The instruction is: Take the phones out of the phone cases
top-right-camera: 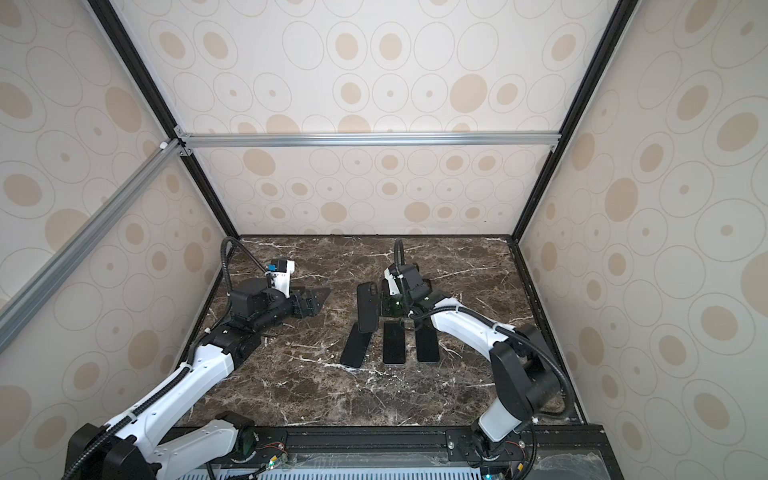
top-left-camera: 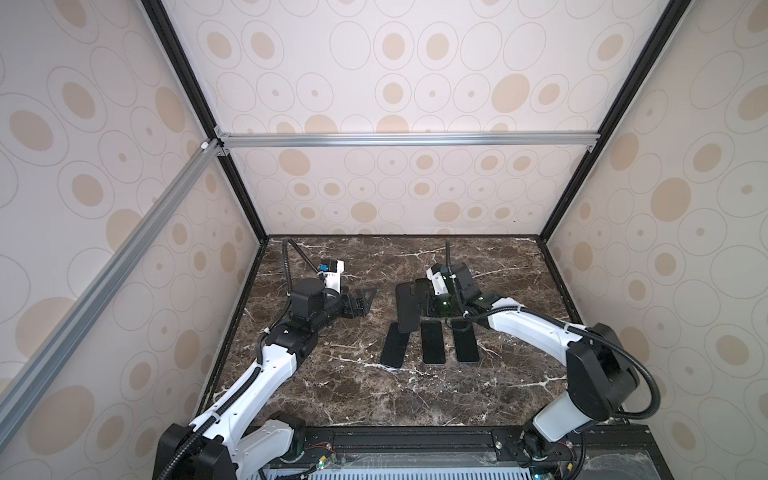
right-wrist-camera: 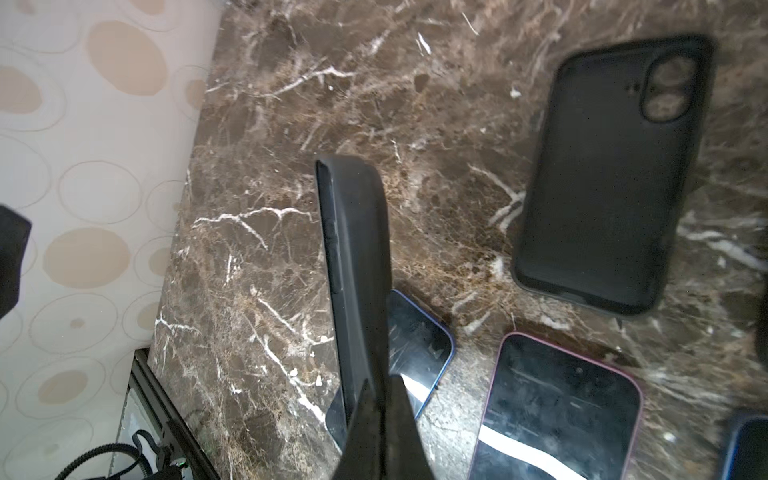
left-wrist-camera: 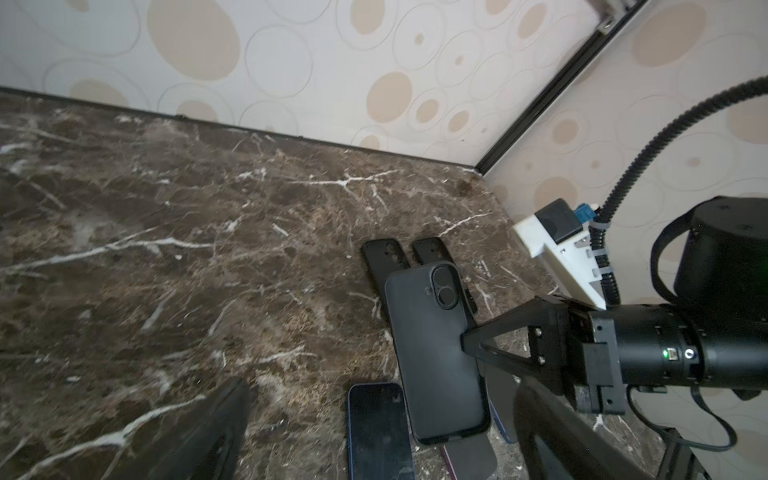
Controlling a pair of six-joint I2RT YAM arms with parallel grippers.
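The right hand [left-wrist-camera: 469, 338] pinches the case [left-wrist-camera: 432, 353] above 3 phones [top-left-camera: 432, 343], likely to set it aside; the left hand [top-left-camera: 365, 302] hangs wide and empty at its 9 o'clock.

in the right wrist view the held phone case [right-wrist-camera: 357, 266] is showing only its side, and nothing is telling whether a phone is sitting inside. it is hiding part of the blue-rimmed phone [right-wrist-camera: 419, 345]. the pink-rimmed phone [right-wrist-camera: 557, 407] is running off the edge.

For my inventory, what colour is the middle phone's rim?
Pink; the middle phone shows best in the right wrist view.
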